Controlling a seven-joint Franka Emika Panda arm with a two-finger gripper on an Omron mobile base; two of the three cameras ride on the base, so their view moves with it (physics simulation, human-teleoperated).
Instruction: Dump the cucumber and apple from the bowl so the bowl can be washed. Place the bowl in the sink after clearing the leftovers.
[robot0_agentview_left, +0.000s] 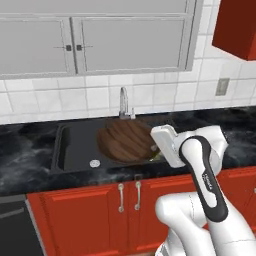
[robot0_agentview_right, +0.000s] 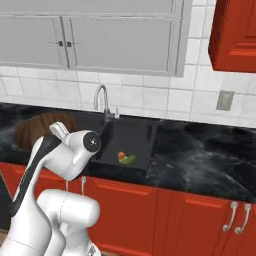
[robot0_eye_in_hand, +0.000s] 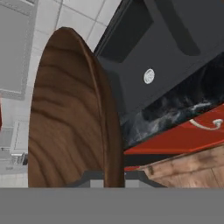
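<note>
Setting: black marble counter over red cabinets, with the matte black sink set in it and a curved grey faucet behind, against white tile.
Bowl: the dark wooden bowl is tipped steeply over the basin; the hand view shows it nearly on edge, its grained face towards the camera.
Hand: the hand sits at the bowl's right rim. By the look of it the fingers are closed on that rim, with the fingertips themselves visible on either side of it in the hand view.
Leftovers: the apple and the cucumber lie touching on the sink floor near its front wall, already out of the bowl.
Step in hand: dumping looks done; what remains is setting the bowl down in the sink.
How to do it well: level the bowl before lowering, bring it down towards the drain side, away from the fruit, and let go only once it rests on the basin floor.
Risk: an edge-on release could let it roll or clatter against the faucet.
</note>
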